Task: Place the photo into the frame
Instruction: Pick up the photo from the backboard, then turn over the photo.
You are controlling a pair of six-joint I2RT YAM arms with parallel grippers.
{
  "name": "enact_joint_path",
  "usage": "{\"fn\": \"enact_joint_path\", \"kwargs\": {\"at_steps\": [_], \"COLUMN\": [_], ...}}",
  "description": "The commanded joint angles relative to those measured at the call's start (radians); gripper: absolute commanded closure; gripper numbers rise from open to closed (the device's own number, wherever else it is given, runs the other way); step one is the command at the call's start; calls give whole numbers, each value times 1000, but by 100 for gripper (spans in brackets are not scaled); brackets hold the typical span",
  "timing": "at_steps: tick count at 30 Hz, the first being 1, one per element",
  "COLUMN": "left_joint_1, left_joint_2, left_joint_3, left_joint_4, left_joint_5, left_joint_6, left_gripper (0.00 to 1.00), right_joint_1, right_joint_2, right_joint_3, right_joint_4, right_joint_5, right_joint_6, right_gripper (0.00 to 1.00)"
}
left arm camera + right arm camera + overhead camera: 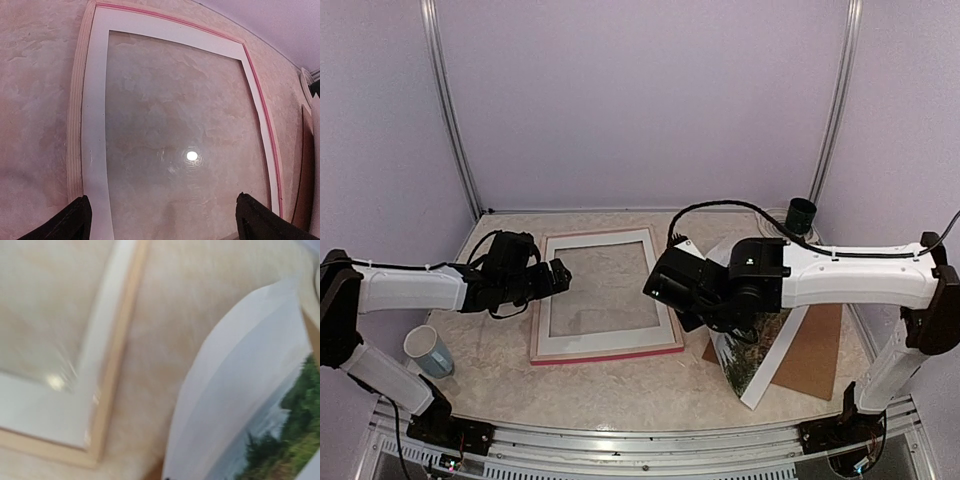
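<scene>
Photo (748,352) is curling, long axis unclear, in the clenched right gripper (708,322) at lower right; frame (605,354) is holding a white mat (605,342) beside the splayed left gripper (560,276).

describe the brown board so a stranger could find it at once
Go to the right side of the table, beneath the right arm. The brown board lies flat near the front edge. It is plain brown, unlike the photo of trees at its left and the pink-edged frame beyond.
</scene>
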Motion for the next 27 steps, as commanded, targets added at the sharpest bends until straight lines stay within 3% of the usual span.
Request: {"fn": "enact_joint_path", "kwargs": {"at_steps": [1, 9, 14, 19, 27], "left_joint_1": [-7, -9, -9, -7, -8], "left_joint_2": [-17, -36, -69, -86, -75], "left_joint_3": [-23, -36, -45, -55, -60], "left_joint_4": [23, 22, 9, 11, 23], "left_joint_5": [-4, -11, -28, -32, -25], "left_joint_6": [-10, -15, -15, -18, -17], "left_gripper": [1, 1, 1, 1, 1], "right_joint_1": [-12, -96, -101, -157, -457], "right_joint_2": [-36, -3, -3, -185, -420], "right_joint_3": [109, 409, 590, 399, -150], "right_joint_4": [61, 308, 395, 501, 541], "right_joint_5": [19, -55, -115, -43, -130], "right_joint_6": [-130, -436, -498, -398, -91], "right_gripper": [100, 100, 100, 100, 100]}}
